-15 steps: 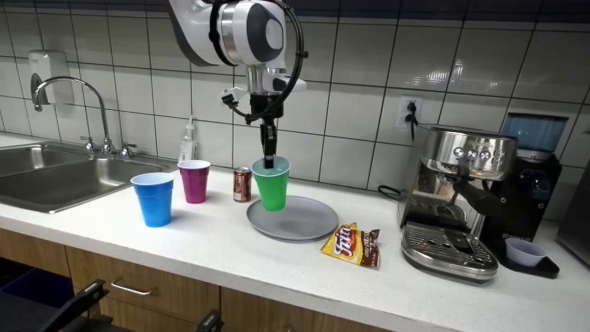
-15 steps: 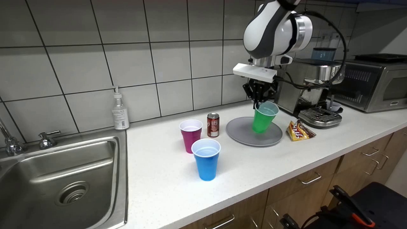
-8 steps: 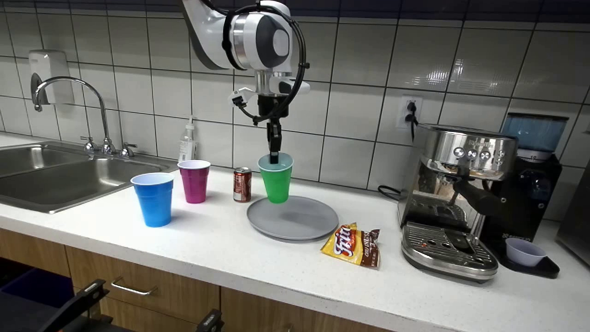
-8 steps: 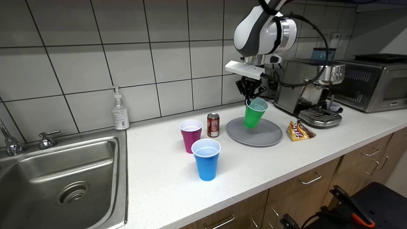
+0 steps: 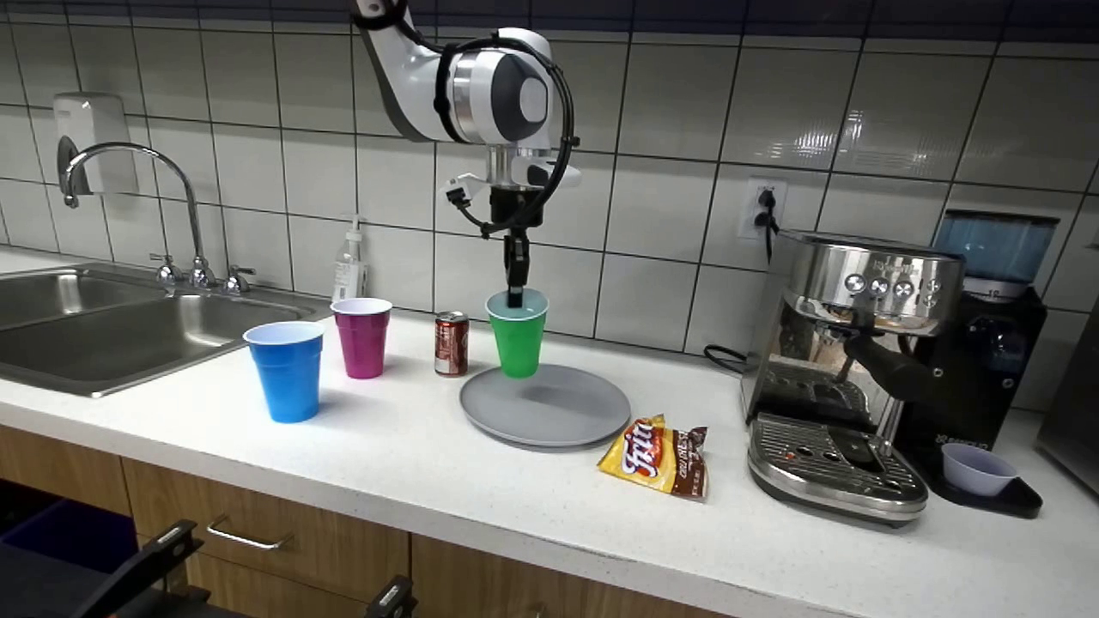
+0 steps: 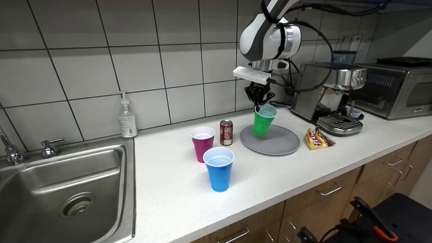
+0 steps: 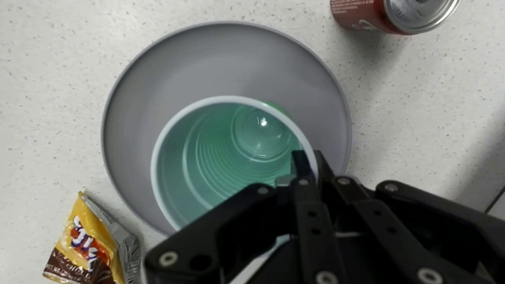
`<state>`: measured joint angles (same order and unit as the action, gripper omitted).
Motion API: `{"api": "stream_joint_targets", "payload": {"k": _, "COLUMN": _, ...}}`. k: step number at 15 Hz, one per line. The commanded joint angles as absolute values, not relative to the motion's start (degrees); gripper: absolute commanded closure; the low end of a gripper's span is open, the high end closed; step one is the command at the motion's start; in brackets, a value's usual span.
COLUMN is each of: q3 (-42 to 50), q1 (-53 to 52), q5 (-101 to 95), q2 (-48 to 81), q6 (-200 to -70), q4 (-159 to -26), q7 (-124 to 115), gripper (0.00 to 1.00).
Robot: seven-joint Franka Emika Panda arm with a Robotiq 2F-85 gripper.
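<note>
Near center in the wrist view, the end effector (image 7: pixel 313 159) gripped a tilted green cup (image 7: pixel 227 157) by its rim. A plate (image 7: pixel 189 67) lay beneath.

from the front, both exterior views face the tiled wall (image 5: pixel 661 215) across the counter (image 5: pixel 403 455), sharing the plate (image 5: pixel 562 414); in an exterior view the sink (image 6: pixel 129 182) lies close. the wrist view looks down, close above the green cup (image 7: pixel 229 161).

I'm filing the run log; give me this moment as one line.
gripper: pinching green cup by its rim | pose: tilted over gray plate | nearby: red can, snack bag
</note>
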<state>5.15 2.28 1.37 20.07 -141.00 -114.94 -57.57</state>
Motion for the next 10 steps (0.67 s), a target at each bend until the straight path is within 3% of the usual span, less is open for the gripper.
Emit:
{"api": "stream_joint_targets", "payload": {"k": 1, "q3": 5.6, "q1": 1.5, "q5": 3.4, "q2": 23.8, "q6": -136.3, "q4": -108.6, "q7": -56.8, "gripper": 0.99}}
{"api": "stream_joint_targets", "payload": {"k": 10, "q3": 6.2, "q1": 1.0, "q5": 3.8, "q2": 29.4, "q6": -131.5, "q4": -100.8, "q7": -57.7, "gripper": 0.99}}
